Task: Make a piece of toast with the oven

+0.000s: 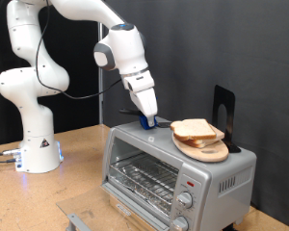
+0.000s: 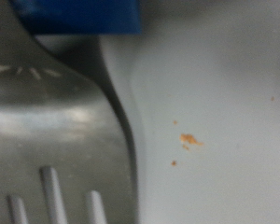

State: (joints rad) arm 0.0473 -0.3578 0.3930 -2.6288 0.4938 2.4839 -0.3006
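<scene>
One robot arm (image 1: 48, 58) reaches down over the silver oven (image 1: 173, 173) on the wooden counter (image 1: 77, 154). Its pincer (image 1: 147, 119) touches the oven's top; whether spread or pressed together, I cannot tell. Bread slices (image 1: 197, 130) lie stacked on a wooden plate (image 1: 204, 149) atop the oven.

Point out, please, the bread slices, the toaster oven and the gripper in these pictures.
bread slices (image 1: 194, 129), exterior view, on the top slice's pale face.
toaster oven (image 1: 222, 174), exterior view, on its silver front panel above the knobs.
gripper (image 1: 147, 120), exterior view, at its fingertips, low over the oven's top.
</scene>
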